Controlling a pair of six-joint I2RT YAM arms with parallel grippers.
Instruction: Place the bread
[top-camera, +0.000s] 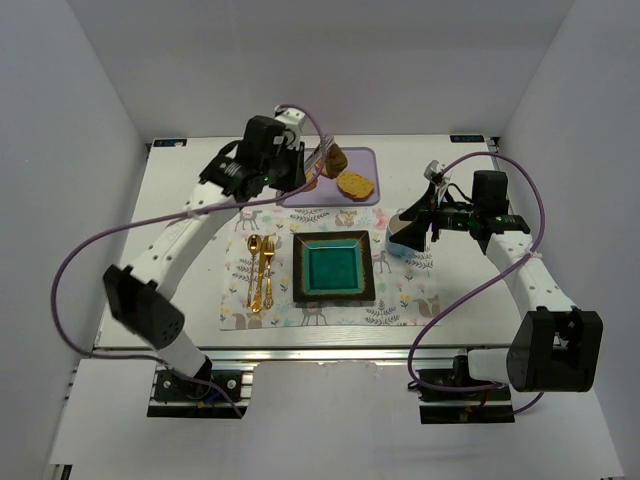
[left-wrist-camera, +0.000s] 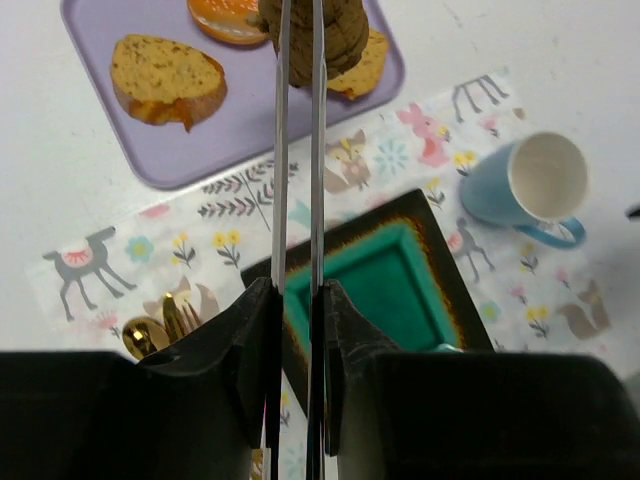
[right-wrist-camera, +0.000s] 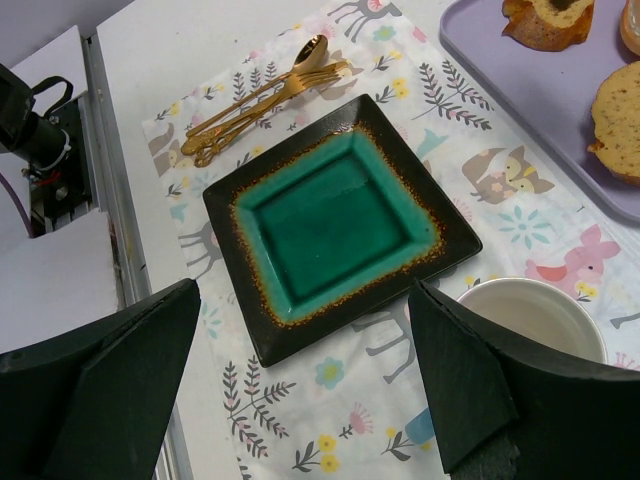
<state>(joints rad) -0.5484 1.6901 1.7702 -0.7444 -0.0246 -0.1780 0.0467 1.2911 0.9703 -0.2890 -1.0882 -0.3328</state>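
Observation:
My left gripper (left-wrist-camera: 298, 290) is shut on a pair of metal tongs (left-wrist-camera: 298, 150). The tong tips pinch a brown piece of bread (left-wrist-camera: 330, 30), held just above the purple tray (left-wrist-camera: 250, 130). In the top view the held bread (top-camera: 335, 160) hangs over the tray's middle. A bread slice (left-wrist-camera: 165, 80) and other pieces lie on the tray. The square teal plate with a dark rim (top-camera: 300, 268) sits empty on the placemat. My right gripper (right-wrist-camera: 305, 360) is open and empty, hovering over the placemat beside the plate (right-wrist-camera: 225, 200).
A blue cup (top-camera: 405, 232) stands right of the plate, under my right gripper; it also shows in the left wrist view (left-wrist-camera: 530, 185). Gold cutlery (top-camera: 260, 270) lies left of the plate. White walls enclose the table on three sides.

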